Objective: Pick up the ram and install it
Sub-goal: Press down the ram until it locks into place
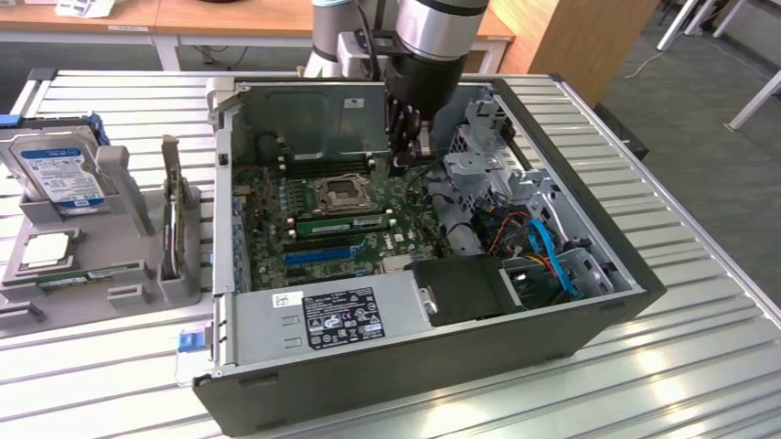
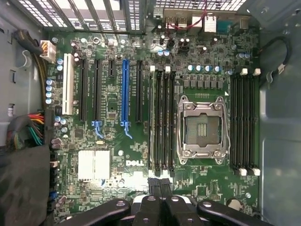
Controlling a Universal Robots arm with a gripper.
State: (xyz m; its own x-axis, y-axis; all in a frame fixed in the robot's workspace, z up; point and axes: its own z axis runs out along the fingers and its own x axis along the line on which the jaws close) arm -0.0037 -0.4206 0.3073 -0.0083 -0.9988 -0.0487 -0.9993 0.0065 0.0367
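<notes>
The computer case (image 1: 427, 384) has a matt dark grey shell and bare, dull sheet metal inside. Within the case, the motherboard (image 2: 207, 183) is glossy green board with shiny metal around its socket (image 2: 202, 104), and the pincer (image 2: 159, 183) is matt black. Beneath the case, the bench (image 1: 708, 366) is ribbed, brushed silvery metal.

The ram (image 1: 346, 222) apparently stands slotted beside the socket (image 1: 338, 192).

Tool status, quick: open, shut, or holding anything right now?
Tool: shut, nothing visibly held.
</notes>
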